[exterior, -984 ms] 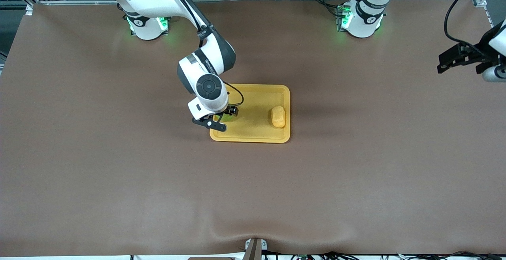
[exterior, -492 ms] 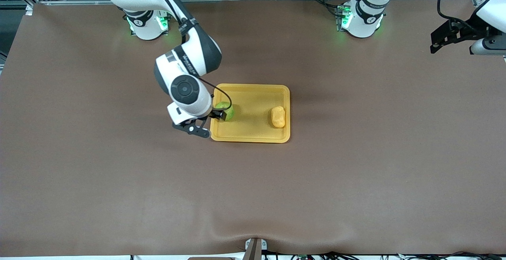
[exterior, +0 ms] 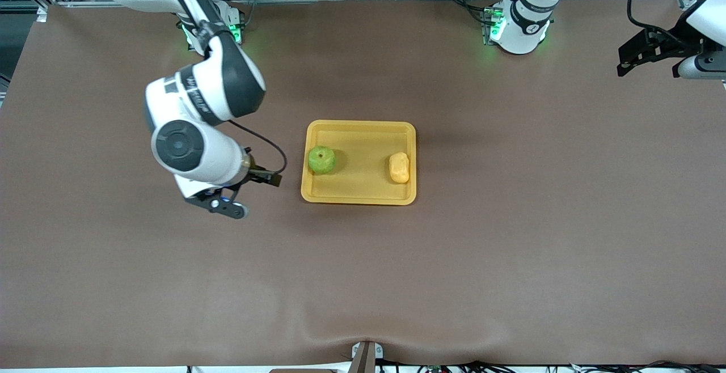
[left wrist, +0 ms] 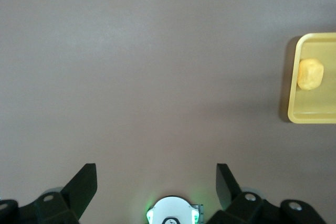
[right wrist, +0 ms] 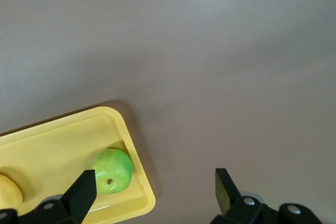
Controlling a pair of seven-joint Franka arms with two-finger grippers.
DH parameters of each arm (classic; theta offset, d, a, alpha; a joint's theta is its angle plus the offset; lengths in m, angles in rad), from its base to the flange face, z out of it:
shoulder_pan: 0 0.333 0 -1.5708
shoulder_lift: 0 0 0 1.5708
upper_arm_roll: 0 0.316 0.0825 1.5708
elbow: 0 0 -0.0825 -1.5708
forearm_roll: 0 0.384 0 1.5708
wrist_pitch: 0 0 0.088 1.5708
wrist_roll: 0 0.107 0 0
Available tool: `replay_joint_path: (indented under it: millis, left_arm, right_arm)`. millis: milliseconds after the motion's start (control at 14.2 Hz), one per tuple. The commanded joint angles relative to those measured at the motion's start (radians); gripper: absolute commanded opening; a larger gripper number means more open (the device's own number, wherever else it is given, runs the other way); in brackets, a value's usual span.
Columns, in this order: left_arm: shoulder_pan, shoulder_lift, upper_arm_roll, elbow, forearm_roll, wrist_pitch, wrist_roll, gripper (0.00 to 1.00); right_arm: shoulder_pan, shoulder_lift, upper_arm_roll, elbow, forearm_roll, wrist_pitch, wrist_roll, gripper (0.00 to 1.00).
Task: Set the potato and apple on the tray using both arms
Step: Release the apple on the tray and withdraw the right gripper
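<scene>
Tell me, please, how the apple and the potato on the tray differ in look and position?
The apple is round and green with a dark stem dimple; the potato is oblong, slightly blocky and yellow-orange, close to the tray's own colour. The apple lies toward the right arm's end of the tray, the potato toward the left arm's end. Both are of similar size, rest inside the rim, and neither is touched by a pincer.

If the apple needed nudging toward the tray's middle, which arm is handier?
The right: its gripper hangs open beside the tray at the apple's end. The left gripper waits open high above the table's end.
</scene>
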Motion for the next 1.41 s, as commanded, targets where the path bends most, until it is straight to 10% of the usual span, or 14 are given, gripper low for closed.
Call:
replay_joint_path:
  millis: [0, 1336]
  left_arm:
    - [-0.003, -0.004, 0.006, -0.010, -0.018, 0.003, -0.033, 1.00]
    - [-0.003, 0.002, 0.000, -0.010, -0.022, 0.006, -0.099, 1.00]
  right_arm:
    - [-0.063, 0.001, 0.015, 0.082, -0.008, -0.074, -0.012, 1.00]
    - [-0.446, -0.285, 0.016, 0.084, -0.024, -0.255, -0.615, 1.00]
